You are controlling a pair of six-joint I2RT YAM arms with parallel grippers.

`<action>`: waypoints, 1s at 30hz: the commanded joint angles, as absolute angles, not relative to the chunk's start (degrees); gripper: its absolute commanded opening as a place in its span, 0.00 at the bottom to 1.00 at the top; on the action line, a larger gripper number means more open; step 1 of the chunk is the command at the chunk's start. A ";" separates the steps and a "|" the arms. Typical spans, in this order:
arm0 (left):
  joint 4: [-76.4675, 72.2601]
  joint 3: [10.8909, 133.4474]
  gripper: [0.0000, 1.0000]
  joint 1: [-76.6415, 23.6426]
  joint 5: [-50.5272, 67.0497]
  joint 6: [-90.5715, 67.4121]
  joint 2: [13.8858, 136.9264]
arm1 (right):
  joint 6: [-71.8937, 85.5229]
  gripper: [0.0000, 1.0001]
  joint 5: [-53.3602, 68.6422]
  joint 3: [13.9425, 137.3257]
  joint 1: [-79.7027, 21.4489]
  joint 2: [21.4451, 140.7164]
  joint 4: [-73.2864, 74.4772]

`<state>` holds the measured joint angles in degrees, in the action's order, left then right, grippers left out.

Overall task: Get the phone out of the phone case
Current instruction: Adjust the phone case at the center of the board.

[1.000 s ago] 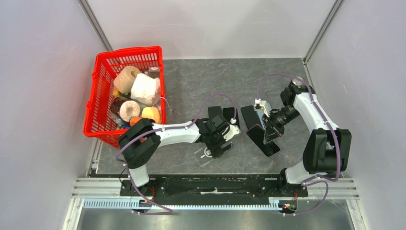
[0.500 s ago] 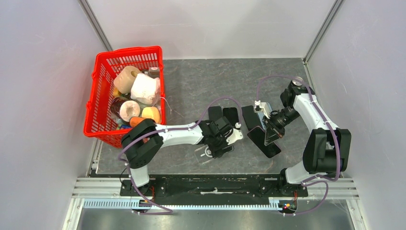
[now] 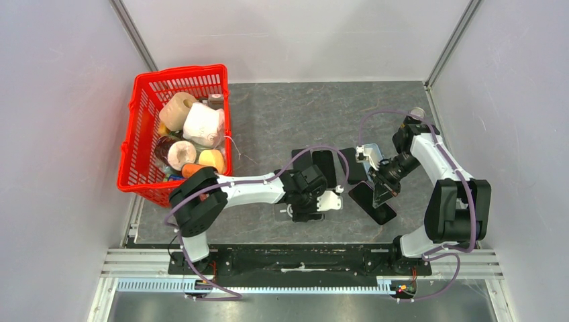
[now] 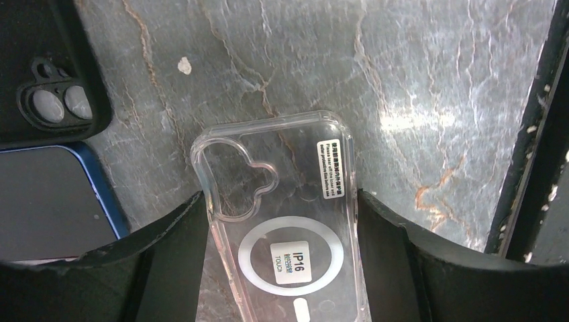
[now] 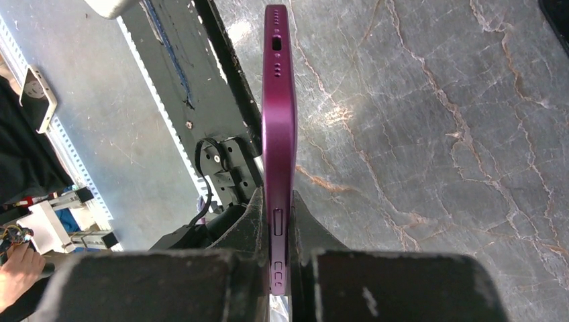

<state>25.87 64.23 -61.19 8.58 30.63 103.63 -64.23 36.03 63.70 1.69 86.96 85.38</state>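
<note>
Phone (image 5: 278,100) was clamped edge-on in right end effector (image 5: 278,208), long axis pointing away from wrist, over desk (image 4: 436,80). Left end effector (image 4: 278,208) had fingers apart, straddling clear case (image 4: 268,174), which lay flat & looked empty. Left arm was nearer it.

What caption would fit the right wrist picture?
Right gripper pinching a magenta phone edge-on, veined grey table behind.
</note>
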 commanded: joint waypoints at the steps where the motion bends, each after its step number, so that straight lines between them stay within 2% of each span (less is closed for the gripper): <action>1: 33.60 62.02 0.80 -61.09 6.31 39.84 102.17 | -66.31 0.00 35.60 63.29 1.93 87.97 86.33; 4: 33.93 61.63 0.88 -61.02 6.78 40.41 100.10 | -67.02 0.00 35.59 63.28 1.98 89.45 85.88; 7: 33.84 61.35 0.92 -60.92 6.82 40.57 97.85 | -67.28 0.00 35.34 63.95 1.86 91.00 85.56; 14: 34.72 62.52 0.93 -60.94 6.75 40.84 94.85 | -66.36 0.00 33.75 65.48 0.33 94.34 84.09; 17: 35.02 62.50 0.93 -60.99 6.82 40.40 92.32 | -64.28 0.00 32.06 65.14 -4.06 94.67 81.56; 30: 39.69 54.61 0.95 -60.54 3.50 40.22 67.50 | -58.83 0.00 28.26 74.05 -18.38 105.15 79.63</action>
<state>36.82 56.31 -61.08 5.80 38.48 74.22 -60.84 29.34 68.82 -14.94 102.43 78.81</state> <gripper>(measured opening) 0.944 0.078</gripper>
